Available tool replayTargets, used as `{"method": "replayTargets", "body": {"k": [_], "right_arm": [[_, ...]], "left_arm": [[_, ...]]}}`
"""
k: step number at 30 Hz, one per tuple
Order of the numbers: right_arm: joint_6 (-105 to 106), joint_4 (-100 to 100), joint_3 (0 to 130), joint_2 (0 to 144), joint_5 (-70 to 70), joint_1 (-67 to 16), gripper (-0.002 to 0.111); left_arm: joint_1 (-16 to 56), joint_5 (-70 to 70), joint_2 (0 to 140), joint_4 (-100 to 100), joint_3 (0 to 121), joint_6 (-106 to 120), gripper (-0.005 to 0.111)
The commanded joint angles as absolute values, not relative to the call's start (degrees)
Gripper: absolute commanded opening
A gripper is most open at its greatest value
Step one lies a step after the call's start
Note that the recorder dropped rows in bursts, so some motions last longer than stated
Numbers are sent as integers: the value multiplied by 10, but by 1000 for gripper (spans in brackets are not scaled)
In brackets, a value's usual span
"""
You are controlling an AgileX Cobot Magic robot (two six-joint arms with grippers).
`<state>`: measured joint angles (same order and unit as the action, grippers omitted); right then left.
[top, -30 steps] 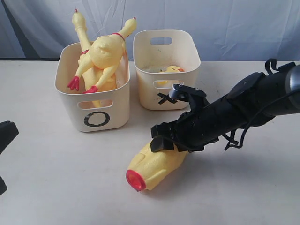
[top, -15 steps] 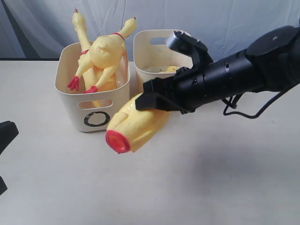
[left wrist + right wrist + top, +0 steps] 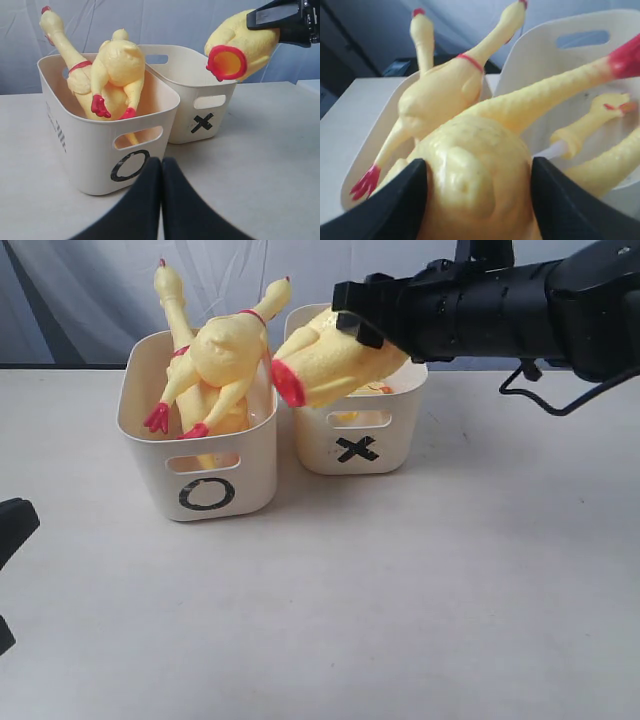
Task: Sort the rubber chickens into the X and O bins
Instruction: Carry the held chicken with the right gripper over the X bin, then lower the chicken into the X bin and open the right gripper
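Note:
My right gripper (image 3: 350,312) is shut on the headless stubby chicken (image 3: 325,365), which hangs above the X bin (image 3: 390,445) near its rim beside the O bin. In the right wrist view its fingers (image 3: 400,200) press both sides of the yellow body (image 3: 475,170), whose legs reach over the X bin (image 3: 555,55). The small thin chicken (image 3: 600,115) lies inside that bin. Two long chickens (image 3: 225,360) with red neck bands stick out of the O bin (image 3: 160,465). My left gripper (image 3: 161,162) is shut and empty, high over the table in front of the O bin (image 3: 90,160).
The two bins stand side by side at the back of a pale table (image 3: 400,590). A wrinkled blue-grey cloth (image 3: 80,290) hangs behind them. The black left arm (image 3: 12,525) shows at the left edge.
My right gripper lifted the stubby chicken off the table in front of the X bin and carried it up and back until it is above that bin. The left arm stayed still.

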<state>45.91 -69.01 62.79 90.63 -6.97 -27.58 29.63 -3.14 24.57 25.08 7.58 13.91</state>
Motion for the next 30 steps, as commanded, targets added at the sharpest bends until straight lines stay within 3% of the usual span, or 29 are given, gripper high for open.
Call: {"method": "replayTargets", "body": {"k": [1,11,26,28,30], "right_arm": [[461,-696,635,905,42,-275,-1],[465,-521,767,1018,88,-275,-1],[480,-269,804,1126,165,-275,-1],[484,-269,804,1131,164,-275,3],[484,-269,804,1133,164,-275,16]], "left_arm": [[299,-33,243,255,74,136,0],[299,-31,243,261,74,136,0],[299,-31,243,263,74,136,0],[299,-31,243,263,74,136,0],[299,-31,243,263,74,136,0]]}}
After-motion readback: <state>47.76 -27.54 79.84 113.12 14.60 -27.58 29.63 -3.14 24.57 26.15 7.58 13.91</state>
